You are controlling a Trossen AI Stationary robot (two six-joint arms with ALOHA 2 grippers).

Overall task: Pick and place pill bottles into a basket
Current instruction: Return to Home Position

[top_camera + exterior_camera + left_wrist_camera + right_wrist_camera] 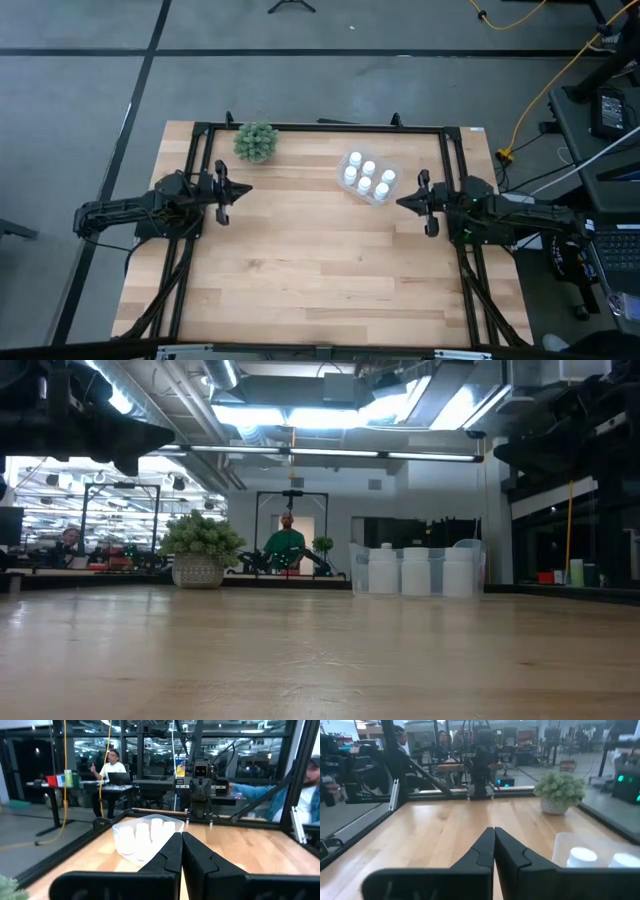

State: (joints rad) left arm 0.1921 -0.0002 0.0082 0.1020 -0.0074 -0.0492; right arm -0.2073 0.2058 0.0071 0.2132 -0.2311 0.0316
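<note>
Several white pill bottles (366, 176) stand upright inside the clear plastic basket (387, 196) at the table's far right; in the low view the bottles (415, 572) show behind the basket's wall (357, 568). My left gripper (246, 189) is shut and holds nothing, at the table's left side, pointing level toward the right. My right gripper (400, 203) is shut and holds nothing, at the right side just beside the basket, pointing left. The wrist views show each pair of fingers closed: the left gripper (181, 836), the right gripper (493, 830).
A green bushy plant (256, 142) in a pot stands at the far left of the table. A black frame (320, 128) runs along the table's far edge and sides. The bare wood (320, 260) lies between the arms. People show in the room beyond.
</note>
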